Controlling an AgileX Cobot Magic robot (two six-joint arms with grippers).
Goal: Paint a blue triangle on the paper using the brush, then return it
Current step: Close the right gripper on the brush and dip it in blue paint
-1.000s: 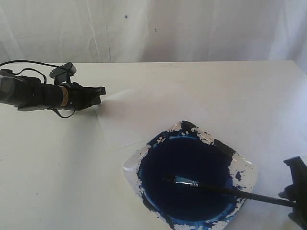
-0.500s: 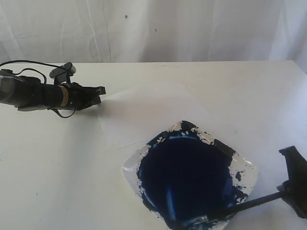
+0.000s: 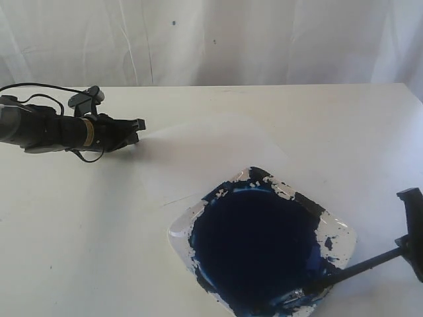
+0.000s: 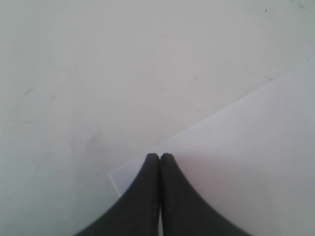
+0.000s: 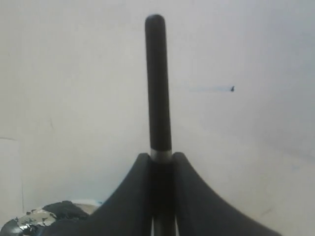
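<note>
The brush (image 3: pixel 367 263) is a thin black handle slanting from my right gripper (image 3: pixel 410 244) at the right edge down into the paint dish (image 3: pixel 177 228). Its ferrule and bristles lie at the dish's near rim. In the right wrist view, that gripper (image 5: pixel 161 157) is shut on the brush (image 5: pixel 157 83), whose blunt end sticks out past the fingers. The paper (image 3: pixel 205 155) lies beyond the dish, and no blue triangle shows on it. My left gripper (image 3: pixel 139 125) is shut with its tips over the paper's left corner. In the left wrist view, the tips (image 4: pixel 160 156) are together above the paper (image 4: pixel 246 147).
The white square dish holds a large dark-blue pool of paint (image 3: pixel 254 244), with blue smears on its rim. A corner of the dish (image 5: pixel 29 219) shows in the right wrist view. A white curtain hangs behind the table's far edge (image 3: pixel 264 86).
The brush tip swept from the middle of the paint pool to the dish's near rim. The right gripper moved up and right in the exterior view. The left gripper stayed put.
</note>
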